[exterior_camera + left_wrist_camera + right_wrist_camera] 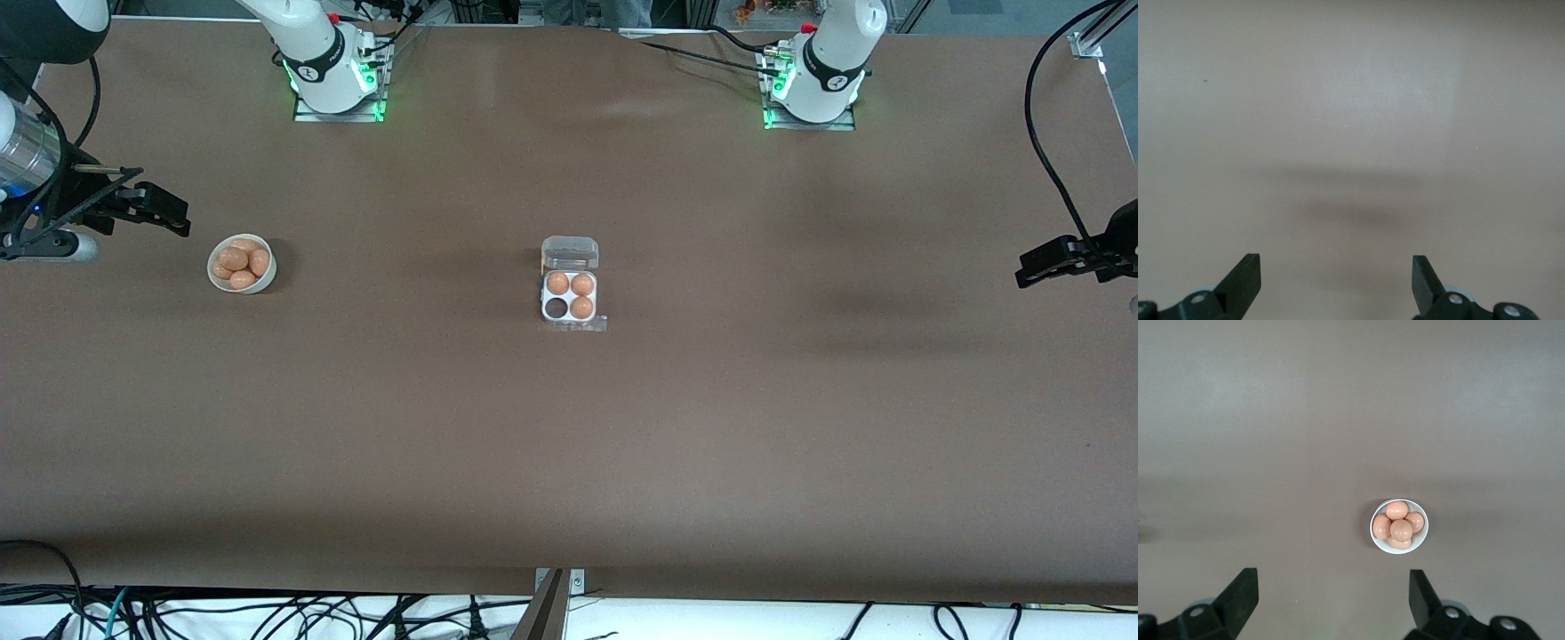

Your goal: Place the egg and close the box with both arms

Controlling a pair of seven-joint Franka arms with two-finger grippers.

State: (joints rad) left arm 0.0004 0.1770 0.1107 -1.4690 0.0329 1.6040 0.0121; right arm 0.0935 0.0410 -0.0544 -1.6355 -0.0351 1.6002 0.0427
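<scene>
The box (569, 297) lies mid-table, its white tray holding three brown eggs with one cell (556, 308) empty. Its clear lid (570, 252) stands open on the side toward the arms' bases. Several more eggs (235, 259) sit in a round white bowl (216, 275) toward the right arm's end. My right gripper (180, 218) hovers open beside that bowl. Its wrist view has the bowl (1375, 537) and its eggs (1401, 529) ahead of the open gripper (1333, 590). My left gripper (1028, 271) hangs open over bare table at the left arm's end, and its wrist view shows only tabletop past the open gripper (1336, 273).
The brown table (569, 462) stretches wide around the box. The arm bases (333, 80) (813, 84) stand along its edge farthest from the camera. Cables (267, 618) and a metal bracket (553, 604) lie along the nearest edge.
</scene>
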